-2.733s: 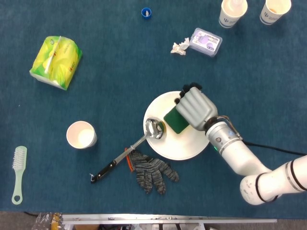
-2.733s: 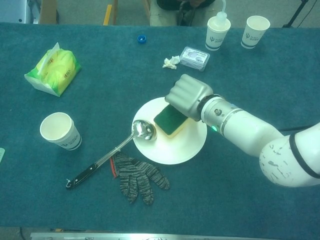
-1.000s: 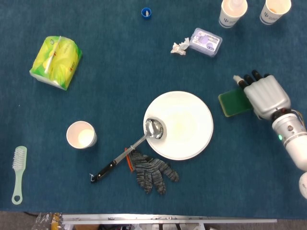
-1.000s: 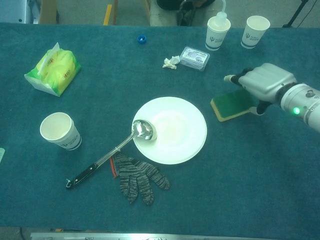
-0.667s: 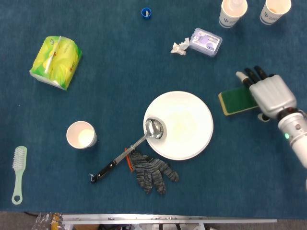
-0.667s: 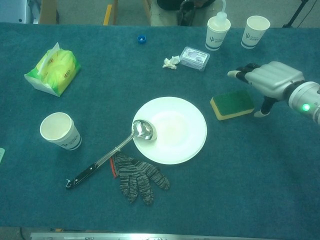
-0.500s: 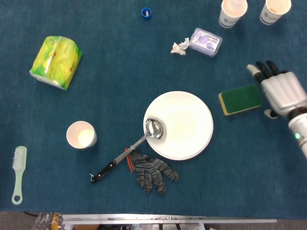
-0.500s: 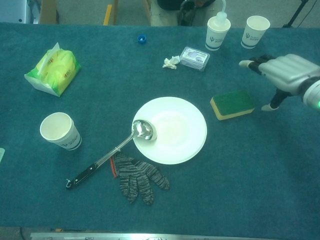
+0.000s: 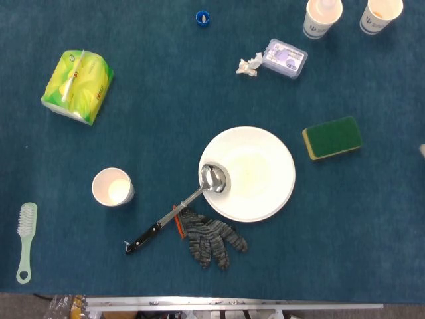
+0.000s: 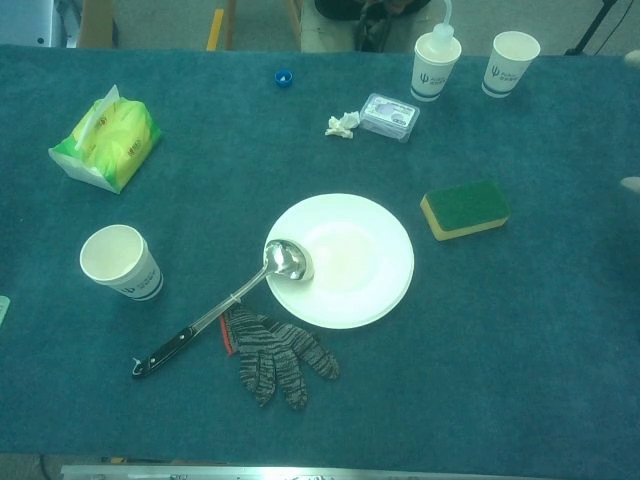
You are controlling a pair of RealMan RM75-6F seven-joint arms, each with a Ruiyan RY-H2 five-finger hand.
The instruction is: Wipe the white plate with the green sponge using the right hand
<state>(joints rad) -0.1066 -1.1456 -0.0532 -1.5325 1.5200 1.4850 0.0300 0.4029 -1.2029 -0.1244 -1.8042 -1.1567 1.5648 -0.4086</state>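
The white plate (image 9: 247, 173) (image 10: 340, 260) lies mid-table with a metal ladle's bowl (image 9: 214, 178) resting on its left rim. To the plate's right, the green sponge (image 9: 331, 137) (image 10: 464, 209) with its yellow underside lies flat on the blue cloth, and nothing touches it. Of my right hand only pale fingertips (image 10: 630, 184) show at the right edge, well clear of the sponge; a sliver of one fingertip (image 9: 422, 150) also shows in the head view. The two tips in the chest view stand apart and hold nothing. My left hand appears in neither view.
The ladle handle (image 9: 156, 227) runs down-left past a grey glove (image 9: 211, 238). A paper cup (image 9: 112, 187) stands at left, a tissue pack (image 9: 77, 77) at far left and a brush (image 9: 25, 242) at the left edge. Two cups (image 9: 323, 17), a small box (image 9: 285, 57) and a blue cap (image 9: 202, 17) are at the back.
My right hand wiped the plate with the sponge, carried it off to the right, set it down on the cloth and let go. It then drew away past the right edge.
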